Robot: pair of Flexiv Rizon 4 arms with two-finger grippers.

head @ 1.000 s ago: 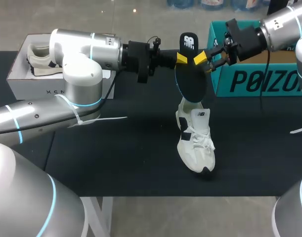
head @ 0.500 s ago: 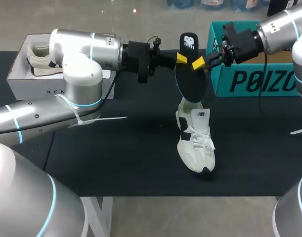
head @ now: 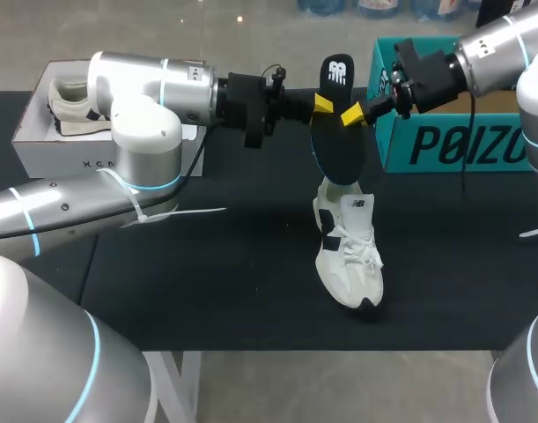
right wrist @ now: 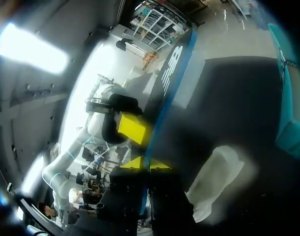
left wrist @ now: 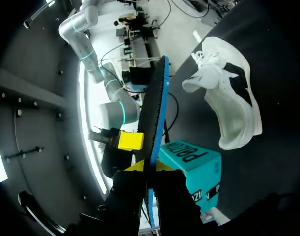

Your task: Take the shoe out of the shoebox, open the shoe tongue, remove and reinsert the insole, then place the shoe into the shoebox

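The black insole (head: 337, 141) stands upright in the air, its lower end over the heel of the white sneaker (head: 349, 256), which rests on the black table (head: 233, 273). The left claw (head: 323, 104) is clenched on one edge of the insole, and the right claw (head: 351, 115) grasps the opposite edge, each with its fingers nearly together. The teal shoebox (head: 453, 141) stands just behind the right claw.

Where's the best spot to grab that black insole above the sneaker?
Its side rim, midway up, coming in level from either side: the insole hangs upright and flat, so the left pincer and right pincer pinch across its faces.
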